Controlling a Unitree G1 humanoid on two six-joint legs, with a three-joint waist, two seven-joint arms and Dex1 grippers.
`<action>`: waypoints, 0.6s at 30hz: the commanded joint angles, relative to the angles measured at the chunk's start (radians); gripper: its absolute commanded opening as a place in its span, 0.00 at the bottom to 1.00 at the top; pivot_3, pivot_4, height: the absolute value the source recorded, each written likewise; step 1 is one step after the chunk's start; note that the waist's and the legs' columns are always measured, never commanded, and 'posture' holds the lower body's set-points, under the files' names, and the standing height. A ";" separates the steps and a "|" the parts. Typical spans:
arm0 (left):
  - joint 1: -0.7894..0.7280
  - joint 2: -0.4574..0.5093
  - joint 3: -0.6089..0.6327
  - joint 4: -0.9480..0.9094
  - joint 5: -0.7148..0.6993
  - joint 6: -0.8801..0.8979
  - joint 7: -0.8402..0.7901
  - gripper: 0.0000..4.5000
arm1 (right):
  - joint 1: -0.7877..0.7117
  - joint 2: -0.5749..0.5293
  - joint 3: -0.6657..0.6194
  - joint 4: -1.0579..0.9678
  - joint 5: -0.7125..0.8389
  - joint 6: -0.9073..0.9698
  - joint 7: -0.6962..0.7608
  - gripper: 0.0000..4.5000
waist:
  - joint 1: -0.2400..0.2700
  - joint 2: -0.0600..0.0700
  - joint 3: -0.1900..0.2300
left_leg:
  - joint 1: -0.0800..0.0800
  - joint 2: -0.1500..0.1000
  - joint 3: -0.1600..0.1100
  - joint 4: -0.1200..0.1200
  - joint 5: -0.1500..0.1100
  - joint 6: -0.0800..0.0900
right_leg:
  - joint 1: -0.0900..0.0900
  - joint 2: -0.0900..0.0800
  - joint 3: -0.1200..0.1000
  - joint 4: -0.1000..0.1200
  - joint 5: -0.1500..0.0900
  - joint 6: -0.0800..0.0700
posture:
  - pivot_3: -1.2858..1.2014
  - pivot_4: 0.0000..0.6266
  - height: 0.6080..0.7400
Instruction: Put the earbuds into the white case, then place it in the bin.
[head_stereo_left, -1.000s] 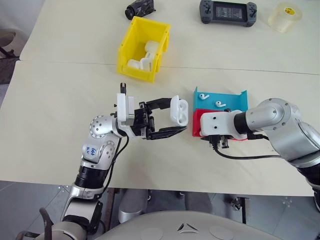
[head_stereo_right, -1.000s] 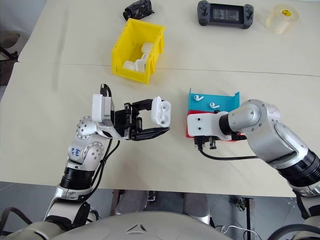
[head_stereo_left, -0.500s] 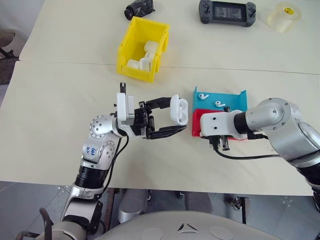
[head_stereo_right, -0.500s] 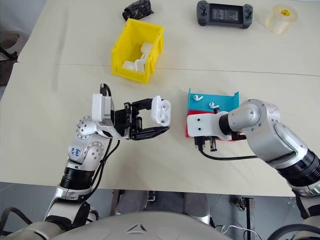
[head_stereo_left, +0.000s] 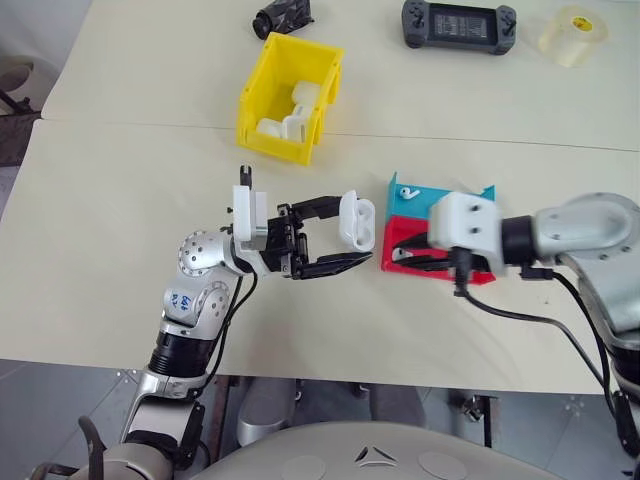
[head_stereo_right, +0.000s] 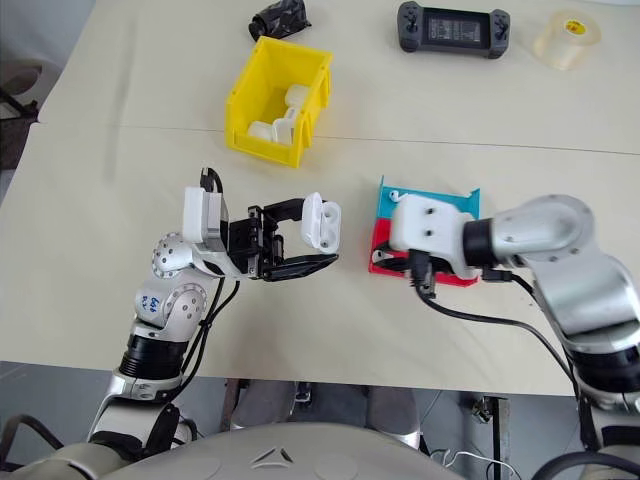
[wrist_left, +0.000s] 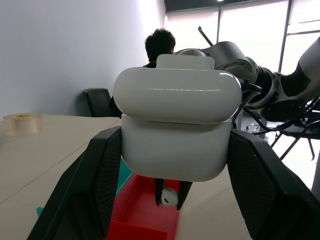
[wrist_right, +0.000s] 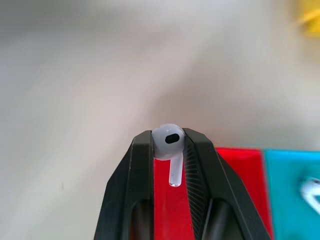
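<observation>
My left gripper (head_stereo_left: 343, 232) is shut on the white case (head_stereo_left: 357, 222), held above the table to the left of the trays; the left wrist view has the case (wrist_left: 175, 130) close up between both fingers. Over the red tray (head_stereo_left: 398, 236), my right gripper (head_stereo_left: 405, 257) is shut on one of the earbuds (wrist_right: 169, 141), pinched by its head with the stem hanging free. Another earbud (head_stereo_left: 406, 192) lies in the blue tray (head_stereo_left: 425, 202). The yellow bin (head_stereo_left: 262, 92) stands farther back on the table, with white parts inside.
A black handheld console (head_stereo_left: 458, 24), a tape roll (head_stereo_left: 572, 30) and a small black object (head_stereo_left: 282, 15) lie along the far edge. A person (wrist_left: 159, 45) sits beyond the table in the left wrist view.
My right hand has risen and rolled over the red tray, bringing its fingers into sight with an earbud between them. Its wrist now covers part of the blue tray. The left arm held still.
</observation>
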 joint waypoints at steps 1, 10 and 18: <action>-0.024 0.004 0.011 0.001 -0.038 0.012 -0.031 0.62 | 0.058 0.114 -0.156 -0.017 0.170 -0.053 -0.063 0.10 | -0.002 0.000 0.000 | 0.000 0.000 0.000 0.000 0.000 0.000 | 0.000 0.000 0.000 0.001 0.000 0.000 | 0.52 0.24 1.00; -0.073 0.026 0.021 0.017 -0.067 0.088 -0.068 0.62 | 0.114 0.350 -0.212 -0.033 0.346 -0.184 -0.251 0.10 | -0.004 0.000 0.000 | 0.002 0.001 0.001 0.000 0.000 0.000 | -0.001 0.002 0.002 0.005 0.000 0.000 | 0.52 0.24 1.00; -0.096 0.018 0.025 0.004 -0.094 0.142 -0.067 0.62 | 0.119 0.508 -0.150 -0.087 0.472 -0.197 -0.447 0.10 | -0.005 0.000 0.000 | 0.001 -0.001 0.000 0.000 0.000 0.000 | -0.002 0.002 0.002 0.006 0.000 0.000 | 0.52 0.24 1.00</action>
